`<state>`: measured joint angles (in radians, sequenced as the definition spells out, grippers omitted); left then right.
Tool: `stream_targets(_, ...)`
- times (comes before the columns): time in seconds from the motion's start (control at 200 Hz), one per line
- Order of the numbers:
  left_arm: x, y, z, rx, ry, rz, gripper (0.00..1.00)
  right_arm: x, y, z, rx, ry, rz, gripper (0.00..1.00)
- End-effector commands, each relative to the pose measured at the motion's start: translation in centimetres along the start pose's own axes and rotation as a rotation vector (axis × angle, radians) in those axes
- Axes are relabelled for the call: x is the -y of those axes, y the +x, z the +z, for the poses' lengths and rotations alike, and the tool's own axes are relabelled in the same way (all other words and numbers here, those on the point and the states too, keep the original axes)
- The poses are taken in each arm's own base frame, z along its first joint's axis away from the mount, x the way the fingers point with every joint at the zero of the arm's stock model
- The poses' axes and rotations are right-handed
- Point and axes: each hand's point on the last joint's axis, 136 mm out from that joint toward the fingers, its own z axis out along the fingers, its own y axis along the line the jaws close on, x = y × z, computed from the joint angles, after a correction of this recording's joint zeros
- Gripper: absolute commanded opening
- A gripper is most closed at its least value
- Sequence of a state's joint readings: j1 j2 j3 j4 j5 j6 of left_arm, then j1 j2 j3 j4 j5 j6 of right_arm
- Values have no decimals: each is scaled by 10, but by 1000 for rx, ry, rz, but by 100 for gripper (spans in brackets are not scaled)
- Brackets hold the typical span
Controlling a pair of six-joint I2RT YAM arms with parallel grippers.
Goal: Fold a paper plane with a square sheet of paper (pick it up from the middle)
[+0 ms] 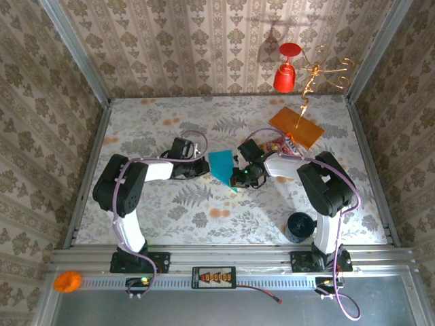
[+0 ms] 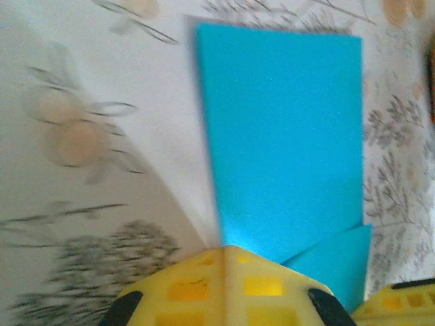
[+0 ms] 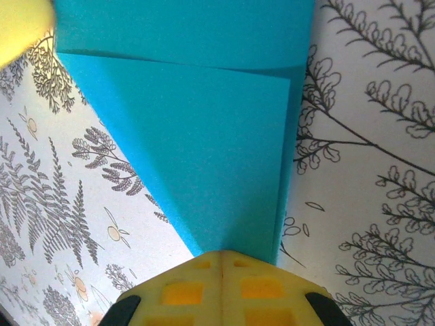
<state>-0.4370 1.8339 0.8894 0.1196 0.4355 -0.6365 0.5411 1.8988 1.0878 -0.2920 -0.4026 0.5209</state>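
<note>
The teal-blue square sheet of paper (image 1: 221,167) lies folded on the table, tapering to a point at its near end. In the left wrist view the paper (image 2: 285,129) shows a long panel with a folded flap at lower right. My left gripper (image 1: 202,167) is shut, and its yellow fingertips (image 2: 204,285) rest at the paper's left edge. My right gripper (image 1: 239,178) is shut too, its tips meeting at the narrow end of the layered paper (image 3: 204,136). Whether either gripper pinches the paper is hidden. The left gripper's yellow finger (image 3: 20,27) shows in the right wrist view.
An orange card (image 1: 297,125) and a red-and-yellow snack packet (image 1: 282,145) lie behind the right arm. A black cup (image 1: 298,226) stands by the right base. A red glass (image 1: 287,75) and a gold ornament (image 1: 319,71) hang at the back wall. Patterned walls enclose the table.
</note>
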Motion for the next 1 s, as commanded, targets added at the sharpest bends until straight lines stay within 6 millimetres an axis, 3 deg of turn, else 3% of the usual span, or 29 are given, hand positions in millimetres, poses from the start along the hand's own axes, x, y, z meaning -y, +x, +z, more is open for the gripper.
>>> stream_targets(0.0, -20, -11, -20, 44, -100, -7, 1, 47, 38, 14, -147, 143, 19, 5)
stream_targets(0.185, -12, -30, -55, 157, -102, -56, 5, -3, 8, 7, -106, -45, -207, 6)
stream_targets(0.27, -15, -30, -65, 192, -89, -97, 10, -9, -7, -4, -72, -28, -284, 7)
stream_targets(0.49, -3, -12, -66, 156, 7, -160, 32, -43, -38, -51, 150, -131, -266, 23)
stream_targets(0.675, 21, 1, -49, 83, 117, -175, 46, -33, -43, -54, 233, -120, -76, 37)
stream_targets(0.795, 34, 7, -37, 46, 157, -172, 49, -32, -39, -43, 201, -140, -29, 36)
stream_targets(0.995, 39, 8, -20, 8, 204, -200, 50, -26, -39, -32, 175, -128, -20, 30)
